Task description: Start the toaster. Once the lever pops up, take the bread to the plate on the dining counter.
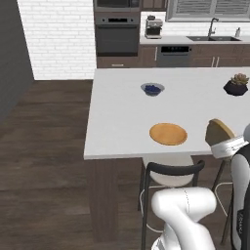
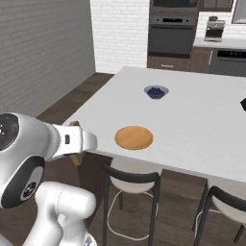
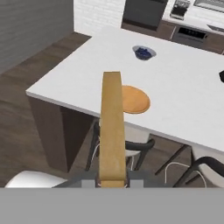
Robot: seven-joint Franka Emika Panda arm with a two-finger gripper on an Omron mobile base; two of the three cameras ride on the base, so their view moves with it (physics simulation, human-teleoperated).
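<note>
Holding the bread (image 3: pixel 112 131) edge-on between closed fingers, the gripper (image 3: pixel 112 180) hovers short of the dining counter (image 1: pixel 117 122), so you can judge the toasting done and only carrying it over and setting it on the plate (image 1: pixel 168 134) left.

Home kitchen: built-in wall oven (image 1: pixel 116 33), coffee machine (image 1: pixel 153 27), sink with tap (image 1: pixel 213 35) along back wall; white dining counter (image 1: pixel 122 122) with stools (image 1: pixel 172 176); wood floor (image 1: pixel 44 146).
</note>
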